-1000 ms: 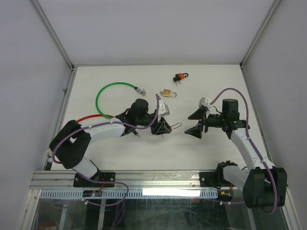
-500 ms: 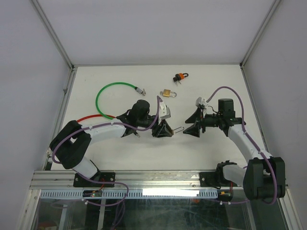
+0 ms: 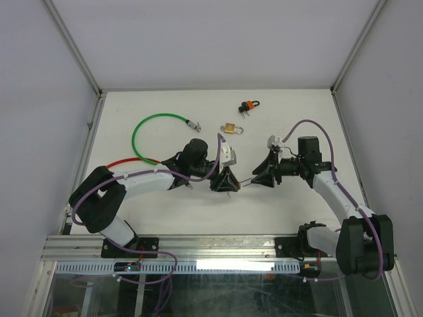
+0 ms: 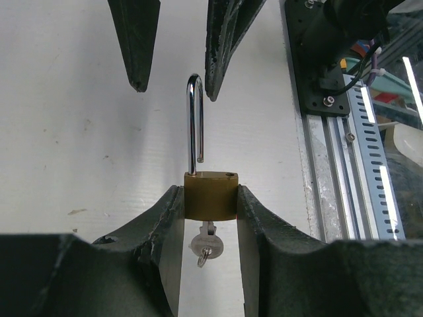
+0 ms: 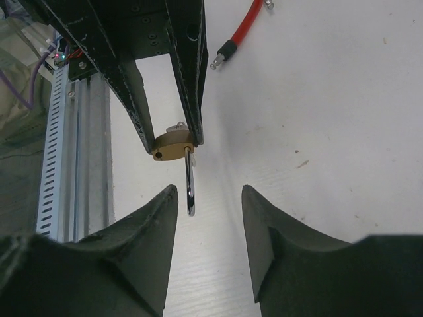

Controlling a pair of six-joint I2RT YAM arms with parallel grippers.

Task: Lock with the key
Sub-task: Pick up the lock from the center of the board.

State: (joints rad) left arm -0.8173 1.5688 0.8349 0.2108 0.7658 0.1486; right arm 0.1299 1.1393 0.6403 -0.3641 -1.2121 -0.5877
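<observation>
My left gripper (image 4: 209, 198) is shut on the brass body of a padlock (image 4: 210, 195), held well above the table. The padlock's steel shackle (image 4: 193, 119) stands open, pointing towards the right arm. A small silver key (image 4: 207, 246) sticks out of the padlock's other end, between the left fingers. My right gripper (image 5: 209, 191) is open, its two fingertips either side of the shackle (image 5: 190, 188), which lies close to one finger with a visible gap. In the top view the two grippers, left (image 3: 225, 179) and right (image 3: 262, 175), meet mid-table.
A second brass padlock (image 3: 229, 128) lies behind the grippers, with a small orange-and-black lock (image 3: 248, 105) further back. A green cable loop (image 3: 147, 132) and a red cable (image 3: 125, 160) lie at the left. The aluminium rail (image 4: 330, 165) runs along the near edge.
The right gripper has moved left up to the padlock, and its jaws have narrowed around the shackle. The left gripper has held the padlock almost still.
</observation>
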